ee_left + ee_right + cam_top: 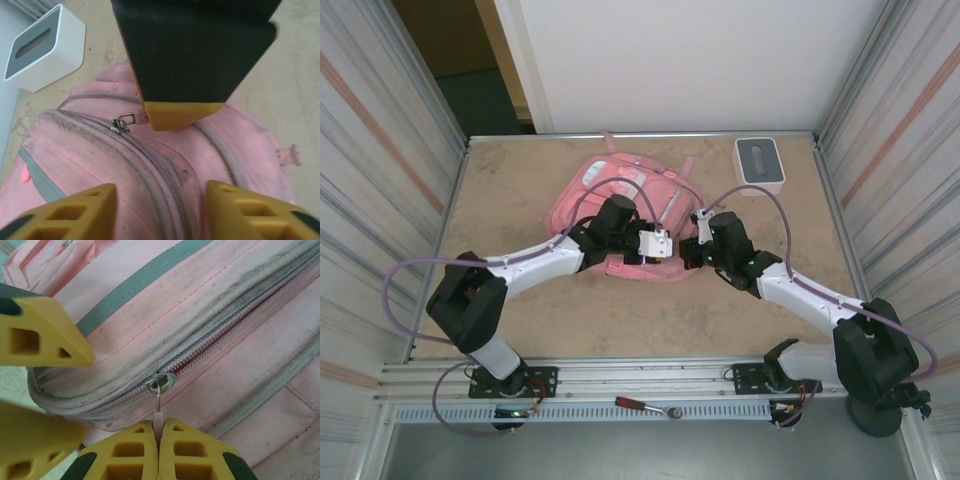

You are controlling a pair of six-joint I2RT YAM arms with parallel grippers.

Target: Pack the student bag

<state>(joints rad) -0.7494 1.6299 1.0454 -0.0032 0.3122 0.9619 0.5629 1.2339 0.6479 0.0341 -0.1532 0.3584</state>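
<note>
Right end effector (159, 440) pinched on zipper pull (158, 415) of student bag (235, 305), pull mostly hidden; left end effector (161, 197) parted, empty.

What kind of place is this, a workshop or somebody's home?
Likely a robot test cell: left arm and right arm bolted to a metal rail, ribbed panel walls flanking the table, one student bag.

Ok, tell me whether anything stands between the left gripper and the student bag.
Nothing visible does: the left gripper hangs open right over the student bag; the right gripper pinches a zipper pull beside it.
</note>
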